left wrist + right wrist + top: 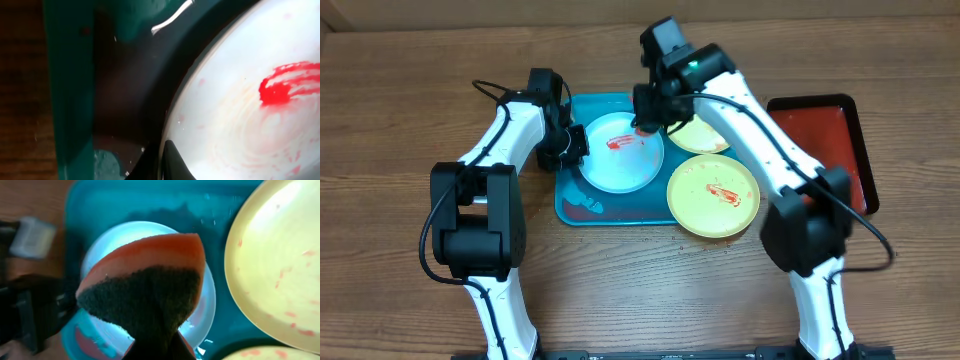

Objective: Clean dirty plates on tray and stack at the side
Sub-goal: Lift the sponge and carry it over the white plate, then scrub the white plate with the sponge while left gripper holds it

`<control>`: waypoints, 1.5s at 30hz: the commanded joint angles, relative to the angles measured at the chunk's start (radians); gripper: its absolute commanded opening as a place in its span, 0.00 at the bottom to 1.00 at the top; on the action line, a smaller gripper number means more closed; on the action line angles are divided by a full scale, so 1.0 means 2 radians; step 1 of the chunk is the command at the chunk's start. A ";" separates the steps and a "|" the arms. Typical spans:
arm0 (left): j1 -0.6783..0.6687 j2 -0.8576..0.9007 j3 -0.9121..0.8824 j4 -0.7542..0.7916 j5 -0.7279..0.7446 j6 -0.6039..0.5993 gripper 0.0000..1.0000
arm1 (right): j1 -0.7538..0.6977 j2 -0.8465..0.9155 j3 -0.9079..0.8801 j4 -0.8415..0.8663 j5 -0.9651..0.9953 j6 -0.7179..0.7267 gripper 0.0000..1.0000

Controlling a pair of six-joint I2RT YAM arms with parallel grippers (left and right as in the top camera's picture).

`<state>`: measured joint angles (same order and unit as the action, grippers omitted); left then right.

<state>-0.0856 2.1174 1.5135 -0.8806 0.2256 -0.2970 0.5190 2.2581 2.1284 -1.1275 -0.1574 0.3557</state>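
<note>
Plates (620,165) number three, one blue-white and two yellow-green, with two trays (582,207).

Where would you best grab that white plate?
Probably its left rim, coming from the left: the plate lies flat in the tray, so only the raised edge offers grip, and the sponge hangs over its right side.

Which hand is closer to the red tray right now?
Right. The right hand, holding the sponge, is over the middle of the blue tray, with the red tray off to its right; the left hand is farther, at the blue tray's left edge.
</note>
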 commanded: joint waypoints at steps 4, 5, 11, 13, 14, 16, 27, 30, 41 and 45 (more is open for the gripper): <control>-0.003 0.010 -0.004 -0.026 -0.006 0.002 0.04 | 0.001 0.047 0.010 -0.001 -0.001 0.008 0.04; -0.003 0.010 -0.004 -0.028 -0.010 0.003 0.04 | 0.002 0.054 0.010 -0.001 -0.001 0.008 0.04; -0.003 0.010 -0.004 -0.039 -0.011 0.003 0.04 | 0.011 0.080 0.009 -0.001 0.001 0.018 0.04; -0.003 0.010 -0.004 -0.043 -0.011 0.003 0.04 | 0.012 0.091 0.009 0.002 0.001 0.026 0.04; -0.003 0.010 -0.004 -0.044 -0.011 0.003 0.04 | 0.012 0.098 0.009 0.002 0.001 0.030 0.04; -0.003 0.010 -0.004 -0.047 -0.012 0.003 0.04 | 0.012 0.112 0.009 0.002 0.001 0.032 0.04; -0.003 0.010 -0.004 -0.051 0.006 0.030 0.04 | 0.015 0.136 0.009 0.027 -0.036 0.034 0.04; -0.003 0.010 -0.004 -0.051 0.017 0.035 0.04 | 0.023 0.138 0.009 0.048 -0.051 0.034 0.04; -0.003 0.010 -0.004 -0.051 0.019 0.037 0.04 | 0.068 0.156 0.009 0.114 -0.090 0.071 0.04; -0.003 0.010 -0.004 -0.051 0.019 0.037 0.04 | 0.074 0.156 0.009 0.132 -0.106 0.071 0.04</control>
<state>-0.0845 2.1174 1.5135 -0.9775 0.2356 -0.2554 0.6388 2.5198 2.1452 -0.8722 -0.3180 0.4828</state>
